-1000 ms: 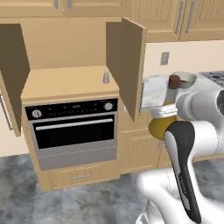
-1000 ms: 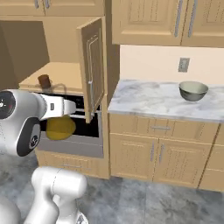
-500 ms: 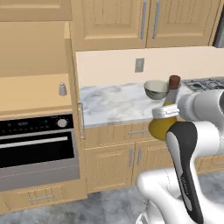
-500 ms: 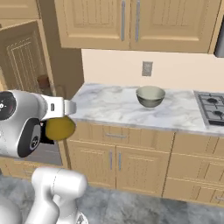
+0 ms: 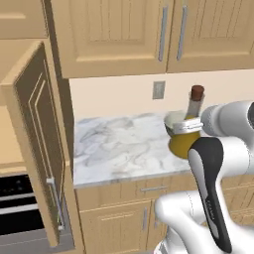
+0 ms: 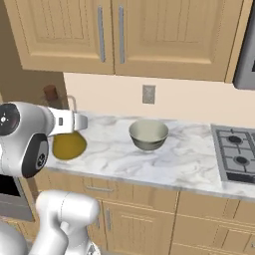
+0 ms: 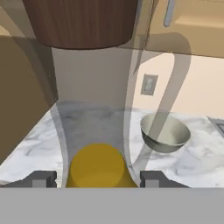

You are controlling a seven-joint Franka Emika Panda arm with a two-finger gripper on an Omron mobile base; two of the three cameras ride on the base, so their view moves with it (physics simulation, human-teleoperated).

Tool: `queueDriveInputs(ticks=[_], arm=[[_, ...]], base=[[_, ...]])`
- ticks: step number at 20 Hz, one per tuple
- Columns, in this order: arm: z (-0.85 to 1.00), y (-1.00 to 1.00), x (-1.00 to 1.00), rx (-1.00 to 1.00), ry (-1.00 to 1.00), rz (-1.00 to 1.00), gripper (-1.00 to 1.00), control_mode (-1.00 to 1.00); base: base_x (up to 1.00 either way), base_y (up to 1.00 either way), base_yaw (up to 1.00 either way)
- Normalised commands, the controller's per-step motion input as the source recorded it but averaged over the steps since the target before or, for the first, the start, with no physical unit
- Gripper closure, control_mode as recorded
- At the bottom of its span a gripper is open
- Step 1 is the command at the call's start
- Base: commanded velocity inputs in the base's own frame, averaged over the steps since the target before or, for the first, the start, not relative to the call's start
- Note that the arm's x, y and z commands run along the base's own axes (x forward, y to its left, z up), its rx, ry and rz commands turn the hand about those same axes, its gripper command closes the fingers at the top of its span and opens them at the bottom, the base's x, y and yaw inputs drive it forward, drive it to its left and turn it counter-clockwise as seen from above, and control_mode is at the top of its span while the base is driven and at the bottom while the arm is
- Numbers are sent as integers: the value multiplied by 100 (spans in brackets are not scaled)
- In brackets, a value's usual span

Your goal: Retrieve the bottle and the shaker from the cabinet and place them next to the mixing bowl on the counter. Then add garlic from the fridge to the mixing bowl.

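Base views behind arm, both facing counter (image 5: 119, 149); hand view close, looking along bottle (image 7: 98, 168).

The bottle (image 5: 187, 133) is clear, smooth glass with yellow-olive liquid inside and a matt red-brown stopper (image 5: 197, 92) that looks like cork or wood. Beside the bottle, the bowl (image 6: 148, 134) is glossy grey-green, like glazed ceramic, with a paler, dull inside. The surface (image 6: 189, 159) under the bowl is polished white marble with grey veins. Above the bowl, the wall cupboards (image 6: 124, 35) are tan wood with a satin finish and smooth grey metal bar handles (image 6: 101, 34).
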Motion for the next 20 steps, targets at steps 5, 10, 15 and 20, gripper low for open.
queueDriveInputs(ticks=[5,10,15,20], arm=[[0,0,0,0,0,0,100,100],[0,0,0,0,0,0,100,100],[0,0,0,0,0,0,100,100],[0,0,0,0,0,0,100,100]], base=[[44,-53,-11],[36,-48,-19],[56,-2,-25],[66,-1,-8]])
